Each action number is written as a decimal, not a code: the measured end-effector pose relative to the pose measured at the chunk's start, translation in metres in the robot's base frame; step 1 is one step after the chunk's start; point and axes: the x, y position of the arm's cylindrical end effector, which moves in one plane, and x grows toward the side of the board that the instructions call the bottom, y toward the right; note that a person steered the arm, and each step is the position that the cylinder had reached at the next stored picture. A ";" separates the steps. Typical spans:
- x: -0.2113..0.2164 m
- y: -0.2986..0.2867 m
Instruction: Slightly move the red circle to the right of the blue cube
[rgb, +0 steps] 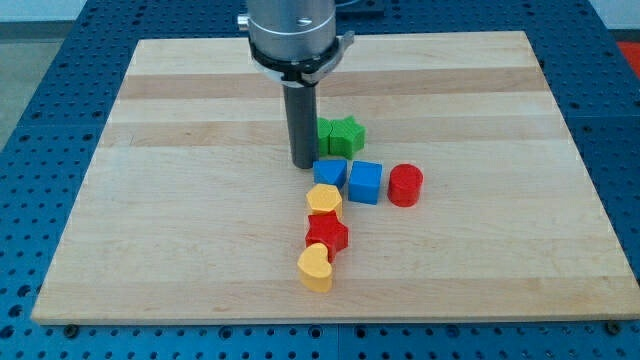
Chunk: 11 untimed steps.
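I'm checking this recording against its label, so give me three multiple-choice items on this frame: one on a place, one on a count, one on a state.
1. Where is the red circle relative to the blue cube?
A. On the view's right of it
B. On the view's left of it
C. Stacked on top of it

2. How many yellow blocks lie on the board?
A. None
B. Two
C. Four

3. What is my tip doing?
A. Pressing on the red circle
B. Resting on a yellow block
C. Standing clear of the red circle, on the view's left of the green star

Answers:
1 A: the red circle sits just off the cube's right side in the view.
2 B: a yellow block above the red star, and a yellow heart below it.
3 C: the blue cube and another blue block lie between my tip and the circle.
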 end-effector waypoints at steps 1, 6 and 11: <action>0.000 0.016; 0.001 0.115; 0.074 0.129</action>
